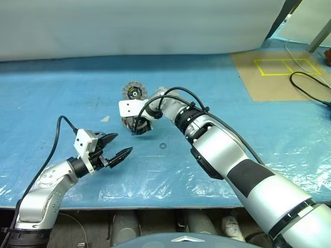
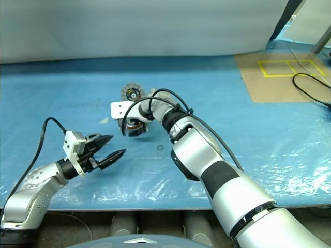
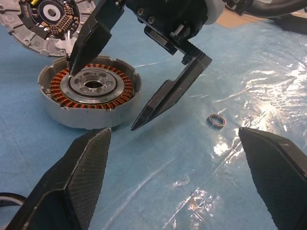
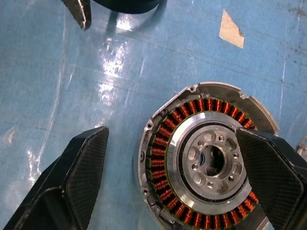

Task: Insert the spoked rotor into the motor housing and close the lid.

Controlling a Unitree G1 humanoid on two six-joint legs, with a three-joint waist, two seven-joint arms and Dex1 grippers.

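Right hand (image 3: 120,86) hangs over the motor housing (image 3: 88,96), fingers spread wide and empty, one fingertip (image 3: 76,64) just above the copper coil ring, the other off the casing's side well above the worktop (image 1: 232,150). Left hand (image 1: 116,146) hovers well apart on the robot's left, also spread wide, holding nothing. Housing sits flat on the blue plastic sheet, open face up, centre hole pointing straight up; it is a short squat drum, so no real long axis, only the upright axis through the hole. Lid (image 1: 134,92) stands on edge just behind it, touching or nearly touching the housing rim, segmented face toward the robot with the yellow-green mark showing. Small dark O-ring (image 1: 163,146) lies loose on the sheet nearby. Spoked rotor: cannot find it apart from the housing; a silver holed hub fills the middle of the coils, and whether a black ring is seated there I cannot tell. Handling, as judged: housing looks like solid metal, heavy for its size, stiff, smooth-walled and liable to slip on the glossy sheet; best gripped across the outer rim, never on the thin copper windings, which look easy to scrape. Lid likewise stiff metal; take it by opposite edges.
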